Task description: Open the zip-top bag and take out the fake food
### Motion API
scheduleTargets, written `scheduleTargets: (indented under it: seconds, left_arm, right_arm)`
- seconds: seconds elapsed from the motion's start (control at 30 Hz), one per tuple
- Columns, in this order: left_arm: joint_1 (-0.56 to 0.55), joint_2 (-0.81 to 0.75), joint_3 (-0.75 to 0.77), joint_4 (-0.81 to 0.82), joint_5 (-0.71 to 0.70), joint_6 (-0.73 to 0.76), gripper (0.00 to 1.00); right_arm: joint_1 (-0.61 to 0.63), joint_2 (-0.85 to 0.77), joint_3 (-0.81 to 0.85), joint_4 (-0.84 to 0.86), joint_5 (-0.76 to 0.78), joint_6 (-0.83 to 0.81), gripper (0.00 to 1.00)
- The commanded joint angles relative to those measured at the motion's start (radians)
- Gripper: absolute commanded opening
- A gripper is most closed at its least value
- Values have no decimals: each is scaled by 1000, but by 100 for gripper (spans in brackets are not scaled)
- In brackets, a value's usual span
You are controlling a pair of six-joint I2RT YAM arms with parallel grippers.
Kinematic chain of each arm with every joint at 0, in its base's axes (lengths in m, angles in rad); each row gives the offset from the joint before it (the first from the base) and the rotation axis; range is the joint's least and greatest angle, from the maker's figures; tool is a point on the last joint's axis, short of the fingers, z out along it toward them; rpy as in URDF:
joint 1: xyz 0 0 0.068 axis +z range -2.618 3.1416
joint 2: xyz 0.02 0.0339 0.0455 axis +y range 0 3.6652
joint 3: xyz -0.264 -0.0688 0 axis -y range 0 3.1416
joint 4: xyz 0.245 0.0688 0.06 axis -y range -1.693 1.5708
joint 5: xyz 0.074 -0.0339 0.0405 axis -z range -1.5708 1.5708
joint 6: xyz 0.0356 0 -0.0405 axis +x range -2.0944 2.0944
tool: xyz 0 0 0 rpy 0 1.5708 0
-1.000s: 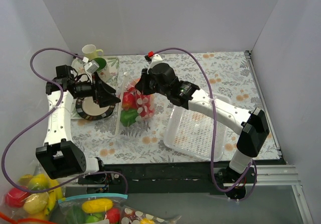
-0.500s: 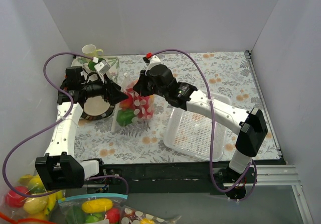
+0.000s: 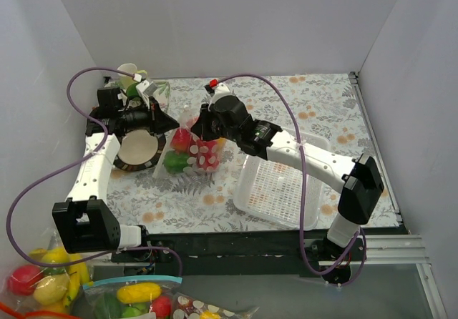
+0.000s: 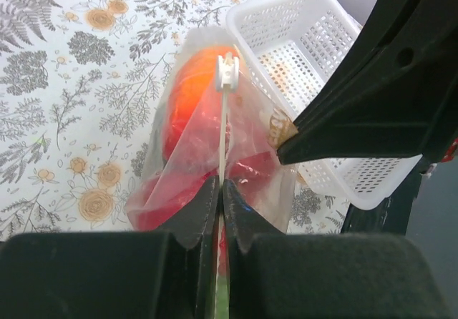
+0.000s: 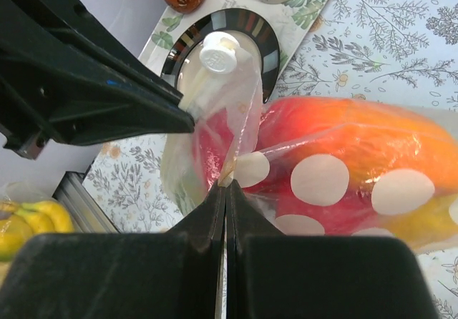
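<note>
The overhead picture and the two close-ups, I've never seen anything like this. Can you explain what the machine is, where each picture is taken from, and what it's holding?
These are two robot arms bolted at the near edge of a table with a flowered cover. The overhead picture comes from a fixed camera above and behind them. Each close-up comes from a camera on one arm's wrist, looking along that arm's own two fingers.

On the table are a white basket, a dark-rimmed plate, a mug and the zip-top bag, with the fake food inside it.

The left fingers are shut on the bag's whitish zip strip, a little way from its white slider. The right fingers pinch the clear plastic close by. So both arms grip the bag near its mouth, and the food is not out yet.
</note>
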Motion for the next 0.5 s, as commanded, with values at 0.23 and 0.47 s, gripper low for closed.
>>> scheduleTargets:
  seconds: [0.23, 0.47]
  left_arm:
    - [-8, 44, 235, -182, 71, 122, 0]
    - [-16, 66, 330, -388, 100, 304, 0]
  right_arm:
    - [-25, -151, -79, -4, -57, -217, 34]
    - [-50, -380, -315, 196, -207, -573, 61]
